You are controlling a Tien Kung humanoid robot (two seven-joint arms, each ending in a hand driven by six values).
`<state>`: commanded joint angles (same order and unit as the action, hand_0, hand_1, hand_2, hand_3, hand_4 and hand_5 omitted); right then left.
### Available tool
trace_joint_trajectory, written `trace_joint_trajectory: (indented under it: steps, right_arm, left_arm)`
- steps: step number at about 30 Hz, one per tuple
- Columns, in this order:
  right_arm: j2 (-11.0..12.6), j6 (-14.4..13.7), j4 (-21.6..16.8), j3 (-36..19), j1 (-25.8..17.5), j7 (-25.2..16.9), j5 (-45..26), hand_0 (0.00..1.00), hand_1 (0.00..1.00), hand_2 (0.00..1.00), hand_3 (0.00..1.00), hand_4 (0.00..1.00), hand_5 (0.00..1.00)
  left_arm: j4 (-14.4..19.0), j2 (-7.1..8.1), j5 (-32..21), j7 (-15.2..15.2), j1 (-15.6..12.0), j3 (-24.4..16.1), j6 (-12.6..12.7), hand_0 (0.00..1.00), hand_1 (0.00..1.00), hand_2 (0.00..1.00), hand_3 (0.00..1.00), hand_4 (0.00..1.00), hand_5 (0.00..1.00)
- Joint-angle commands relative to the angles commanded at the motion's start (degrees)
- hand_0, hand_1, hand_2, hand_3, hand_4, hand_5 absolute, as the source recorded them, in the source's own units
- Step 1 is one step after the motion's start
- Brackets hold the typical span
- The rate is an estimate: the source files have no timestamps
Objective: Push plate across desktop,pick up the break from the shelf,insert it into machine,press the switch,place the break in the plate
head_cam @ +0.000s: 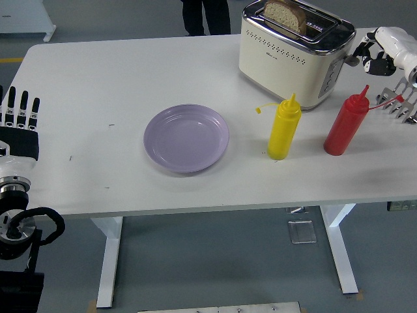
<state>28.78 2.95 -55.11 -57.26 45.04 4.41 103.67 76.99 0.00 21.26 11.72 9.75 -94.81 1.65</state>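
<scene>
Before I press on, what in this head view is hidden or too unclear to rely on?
- Right hand by the toaster lever: contact too small to judge, and the frame's right edge cuts the arm.
- Bread: its lower part sits hidden in the slot.
- Metal rack: cropped by the right edge.
- Person at the far side: only legs show, cut off at the top edge.

The metal rack [402, 103] and the person's legs [206, 16] are cut off by the frame's edges.
</scene>
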Motion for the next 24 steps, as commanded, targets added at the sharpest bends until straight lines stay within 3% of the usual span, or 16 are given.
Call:
trace_joint_trajectory:
  steps: [24]
  right_arm:
    - [-1.2,0.2,2.2,3.1,0.9,0.0,-0.8,0.197,0.275,0.578,0.51,0.24,0.002]
  left_arm:
    - [0.0,0.0,0.0,0.0,0.3,-0.1,0.0,0.849,0.847,0.845,0.787,0.567,0.998]
